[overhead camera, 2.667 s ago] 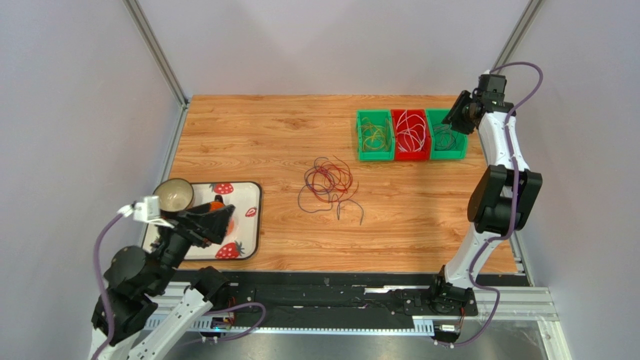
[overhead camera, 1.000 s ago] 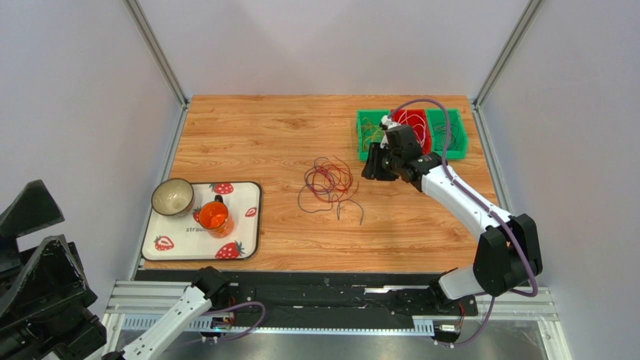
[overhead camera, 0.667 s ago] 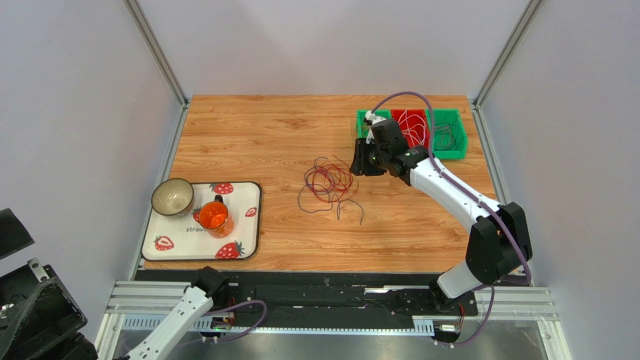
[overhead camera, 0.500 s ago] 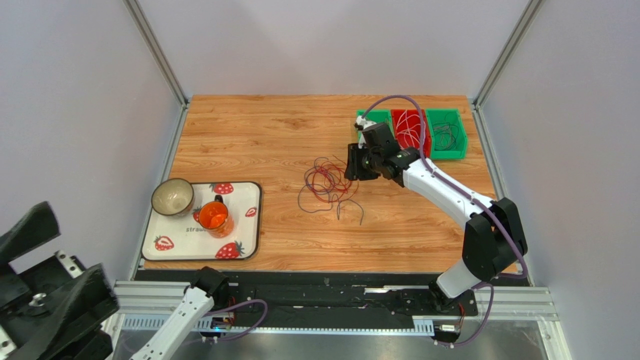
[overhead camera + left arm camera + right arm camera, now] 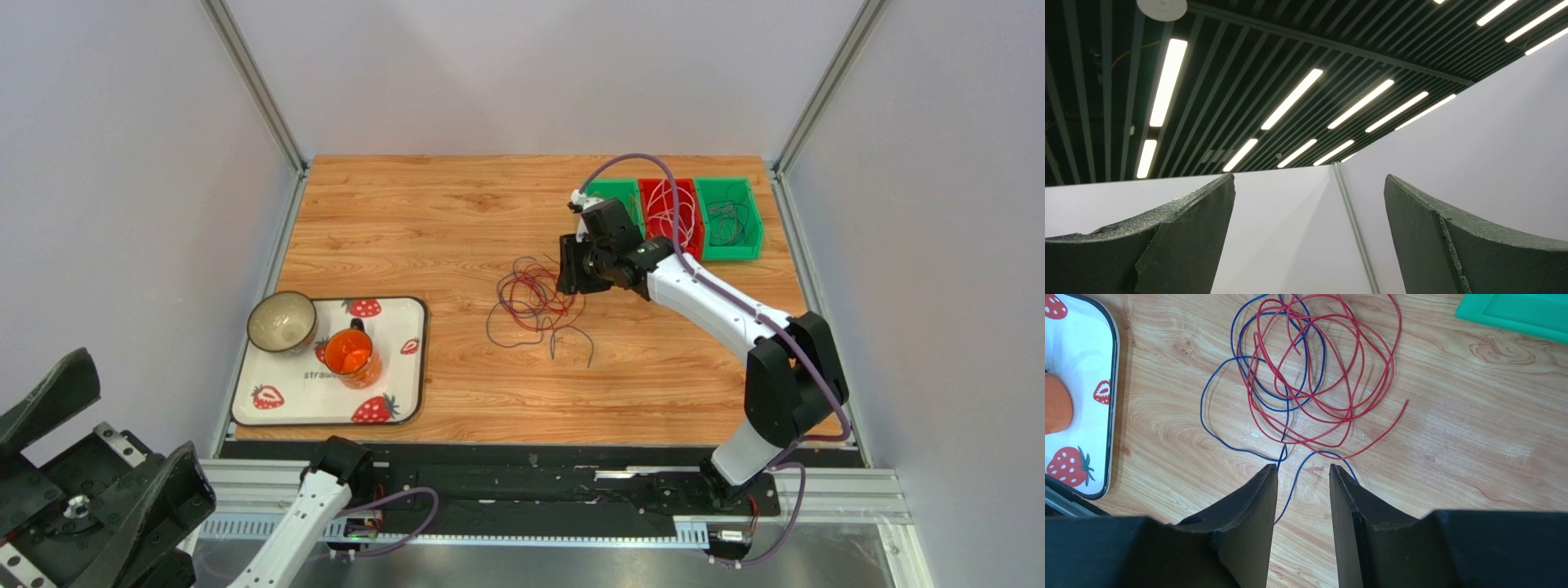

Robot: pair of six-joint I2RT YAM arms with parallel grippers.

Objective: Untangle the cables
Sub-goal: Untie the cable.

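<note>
Wood table (image 5: 405,221): bins (image 5: 732,255) hold coiled cables (image 5: 669,211); tray (image 5: 395,321) bears bowl (image 5: 281,321), cup (image 5: 347,354); left tool (image 5: 1309,184), right tool (image 5: 1303,471) parted, empty.

Top view: high, looking down. Right wrist: close, looking down — these 2 share the cables (image 5: 1306,386) beyond its jaws. Left wrist: facing up.

Wood-grain tabletop (image 5: 417,221), hemmed by pale grey wall panels (image 5: 123,184) on three sides. Metal posts (image 5: 254,83) at both far corners. Aluminium rail (image 5: 873,496) along near edge. Overhead: dark slatted ceiling (image 5: 1100,92), long strip lights (image 5: 1290,98) lit, round white fixture (image 5: 1161,7).
</note>
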